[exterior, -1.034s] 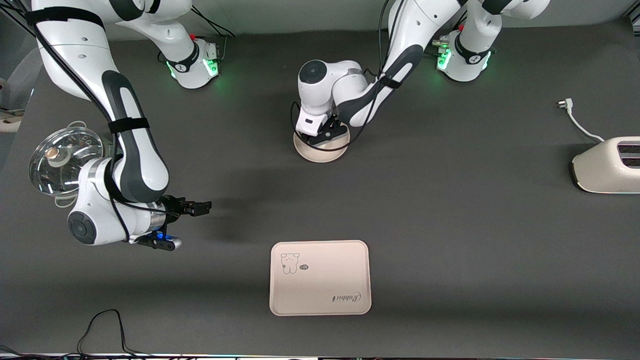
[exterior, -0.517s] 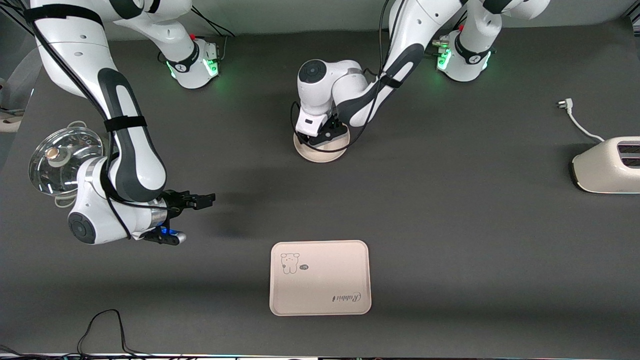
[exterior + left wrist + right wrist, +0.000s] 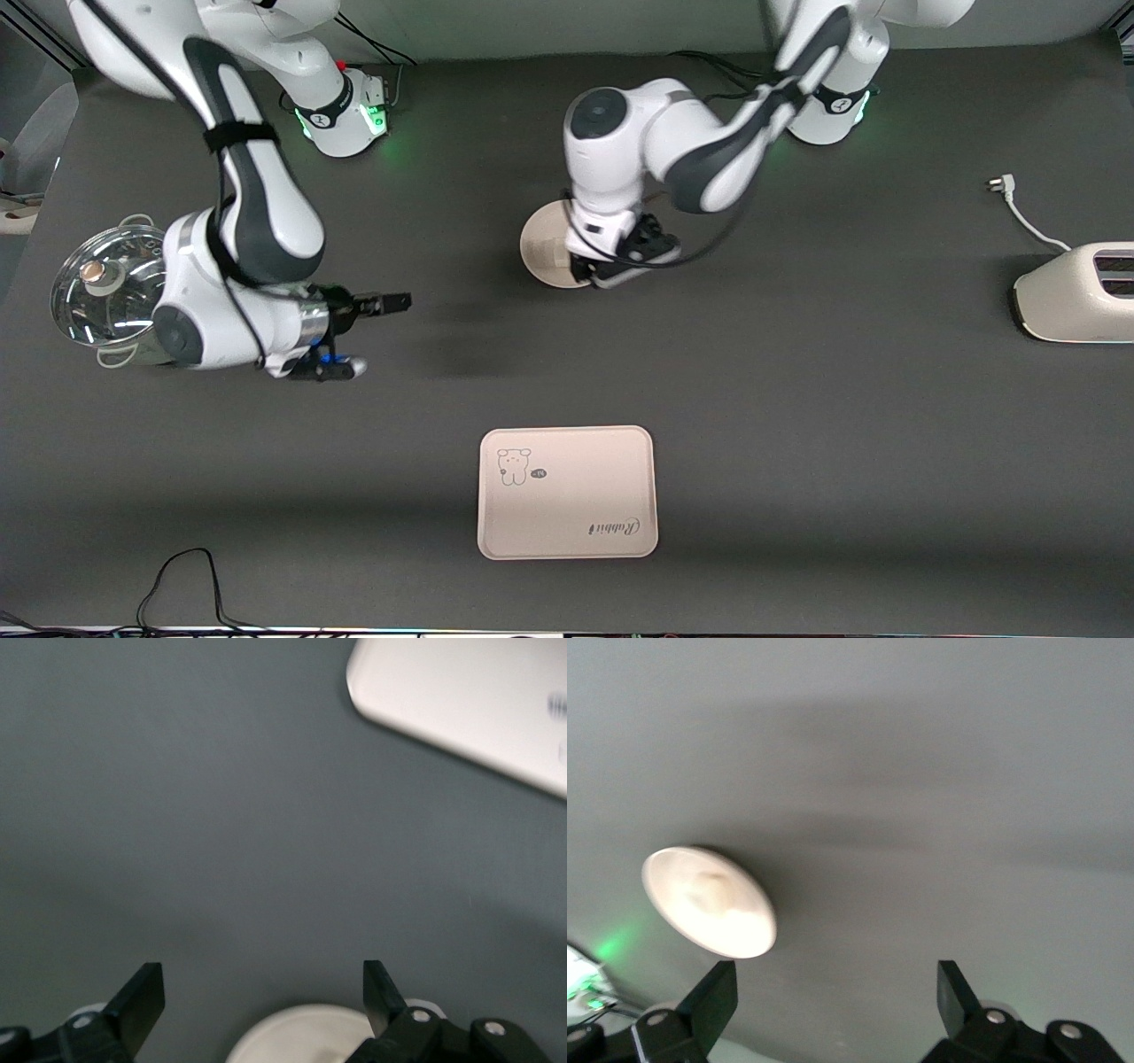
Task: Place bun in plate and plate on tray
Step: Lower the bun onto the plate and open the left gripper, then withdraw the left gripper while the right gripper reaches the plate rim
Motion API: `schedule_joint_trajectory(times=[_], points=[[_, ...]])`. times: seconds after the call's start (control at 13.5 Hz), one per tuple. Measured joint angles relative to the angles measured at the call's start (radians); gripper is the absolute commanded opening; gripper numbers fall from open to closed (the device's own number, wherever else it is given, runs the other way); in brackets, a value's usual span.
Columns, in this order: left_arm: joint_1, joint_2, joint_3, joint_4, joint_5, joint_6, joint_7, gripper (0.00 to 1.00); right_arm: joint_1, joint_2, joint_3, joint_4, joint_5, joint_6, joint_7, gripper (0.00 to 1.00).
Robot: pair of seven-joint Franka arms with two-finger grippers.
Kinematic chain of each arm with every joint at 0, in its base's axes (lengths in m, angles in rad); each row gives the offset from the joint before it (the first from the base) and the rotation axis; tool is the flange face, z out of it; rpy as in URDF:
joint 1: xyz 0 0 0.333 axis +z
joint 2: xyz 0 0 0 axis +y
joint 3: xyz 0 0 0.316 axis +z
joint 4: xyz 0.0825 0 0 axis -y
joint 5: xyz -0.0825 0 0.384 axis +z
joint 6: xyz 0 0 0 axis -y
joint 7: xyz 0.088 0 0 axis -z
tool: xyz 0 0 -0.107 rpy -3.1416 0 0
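Observation:
The round cream plate sits on the table mid-way between the two bases. In the right wrist view the plate holds a pale lump, the bun. In the front view the bun is partly hidden by the left hand. My left gripper is open over the plate's edge toward the left arm's end; its wrist view shows the plate's rim between the fingers. My right gripper is open and empty in its wrist view, apart from the plate. The tray lies nearer the front camera and also shows in the left wrist view.
A pale pot with a glass lid stands at the right arm's end, beside the right wrist. A white toaster with its cord and plug stands at the left arm's end. A black cable loops at the front edge.
My left hand has risen and shifted off the plate's middle toward the left arm's end, uncovering much of the plate. My right gripper has moved toward the plate and the bases.

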Motion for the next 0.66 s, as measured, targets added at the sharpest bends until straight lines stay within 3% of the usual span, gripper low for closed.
schedule_joint_trajectory(times=[0.3,0.66], points=[[0.191,-0.068,0.002,0.142,-0.099,-0.201,0.239,1.0,0.2,-0.154,0.001,-0.275,0.069,0.32,0.032,1.0],[0.376,-0.077,0.003,0.287,-0.131,-0.372,0.494,1.0,0.405,-0.112,0.001,-0.369,0.121,0.62,0.159,1.0]])
